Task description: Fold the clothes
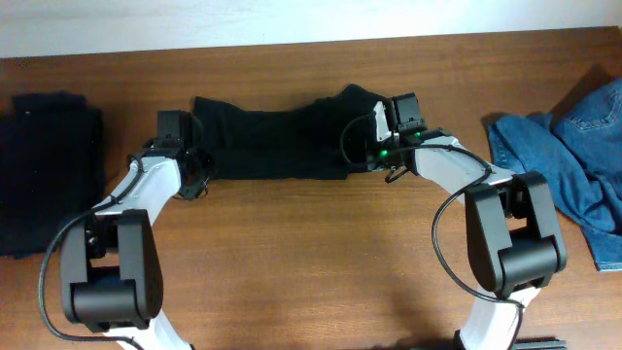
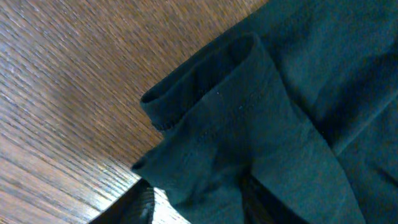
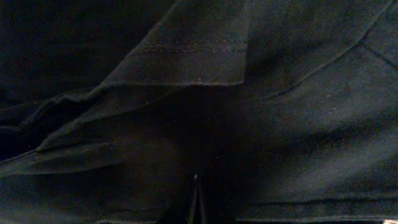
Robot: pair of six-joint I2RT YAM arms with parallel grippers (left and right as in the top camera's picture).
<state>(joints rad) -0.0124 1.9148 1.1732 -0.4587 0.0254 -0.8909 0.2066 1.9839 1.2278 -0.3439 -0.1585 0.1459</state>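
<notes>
One of the clothes, a black garment (image 1: 277, 141), lies stretched across the middle of the table between my two grippers. Its hemmed sleeve (image 2: 211, 99) covers part of the left wrist view. My left gripper (image 1: 199, 170) (image 2: 199, 208) sits at the garment's left end with cloth between its jaws. They stand apart, and a strip of table shows beside the left finger (image 2: 140, 205). My right gripper (image 1: 364, 146) (image 3: 196, 202) is shut on the right end, and dark folds (image 3: 186, 68) run towards its tips. A second black garment (image 1: 49, 165) lies folded at the far left.
A crumpled pair of blue jeans (image 1: 573, 156) lies at the right edge of the wooden table (image 1: 311, 262). Both arm bases stand at the near edge. The back edge of the table runs close behind the stretched garment.
</notes>
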